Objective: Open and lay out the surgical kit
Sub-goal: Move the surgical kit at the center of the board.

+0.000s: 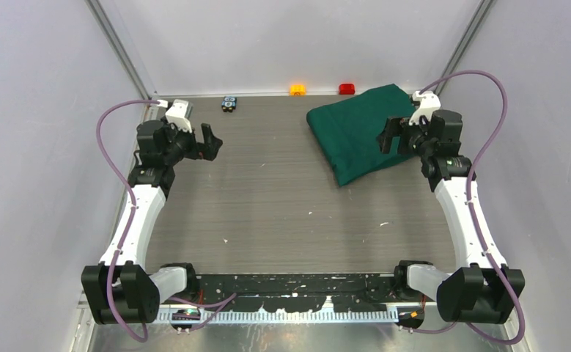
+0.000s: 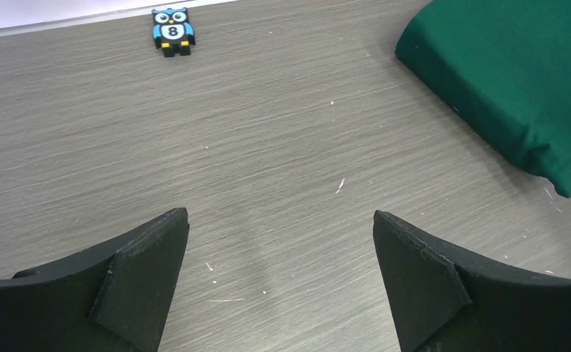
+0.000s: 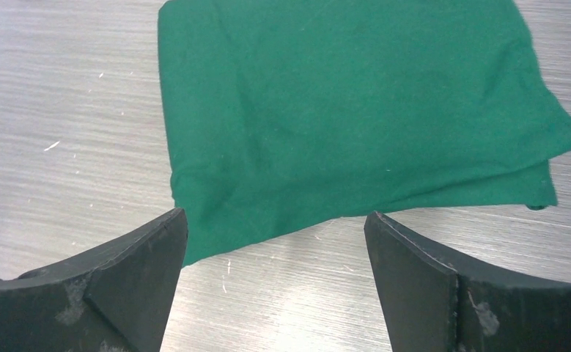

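Note:
The surgical kit (image 1: 355,132) lies at the back right of the table as a folded dark green cloth bundle, wrapped shut so its contents are hidden. My right gripper (image 1: 389,136) hovers over the bundle's right part, open and empty. In the right wrist view the kit (image 3: 355,110) fills the upper picture and the right gripper (image 3: 275,220) stands wide over its near edge. My left gripper (image 1: 210,141) hangs open over bare table at the back left, well apart from the cloth. The left wrist view shows the left gripper (image 2: 281,220) empty, with the kit (image 2: 517,81) at upper right.
A black-blue owl block (image 1: 229,103) lies near the back edge, also seen as the owl block (image 2: 172,31). An orange block (image 1: 297,89) and a red block (image 1: 347,89) sit on the back rim. Grey walls close in on both sides. The table top (image 1: 267,198) is wood-grain grey.

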You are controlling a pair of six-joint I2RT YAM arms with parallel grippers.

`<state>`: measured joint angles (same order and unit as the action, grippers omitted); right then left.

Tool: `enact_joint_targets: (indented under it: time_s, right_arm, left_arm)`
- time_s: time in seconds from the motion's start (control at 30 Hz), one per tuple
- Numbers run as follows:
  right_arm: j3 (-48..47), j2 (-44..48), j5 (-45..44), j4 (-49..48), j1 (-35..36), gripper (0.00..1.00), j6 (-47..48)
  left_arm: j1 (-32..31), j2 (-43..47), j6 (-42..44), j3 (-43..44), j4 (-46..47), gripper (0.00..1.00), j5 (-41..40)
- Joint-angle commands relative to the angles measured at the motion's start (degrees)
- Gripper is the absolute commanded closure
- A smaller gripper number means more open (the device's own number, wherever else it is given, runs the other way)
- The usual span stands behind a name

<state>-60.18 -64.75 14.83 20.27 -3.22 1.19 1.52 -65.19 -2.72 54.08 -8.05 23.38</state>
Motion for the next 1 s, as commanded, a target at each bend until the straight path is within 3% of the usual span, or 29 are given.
enact_joint_targets:
  time_s: [0.0,0.2,0.4,0.57,0.83,0.97]
  right_arm:
    - [-2.7,-2.4,4.9,2.9,1.9,0.06,2.6]
    - [-5.4,-10.8,-6.2,2.7,14.7,0.06,6.2]
    - [-12.5,-24.8,-12.2,5.1,22.5,0.17,7.2]
    - [-16.3,-32.5,-14.2,6.8,24.3,0.22,7.8]
    - [-18.1,-37.9,-13.9,8.6,24.7,0.23,6.7]
    - [-18.7,-40.7,-12.4,9.7,26.2,0.28,4.7]
  left_arm:
    - [0.0,1.3,0.0,2.0,-0.1,0.00,5.3]
    - [0.1,1.0,-1.5,1.0,1.6,0.00,8.1]
    - [0.1,1.6,-1.5,-0.5,3.1,0.00,7.7]
    - [0.1,1.5,-2.0,-0.8,3.4,0.00,8.0]
    - [0.1,0.8,-2.5,-1.3,4.5,0.00,8.2]
    - [0.1,0.8,-2.6,-1.5,4.8,0.00,8.3]
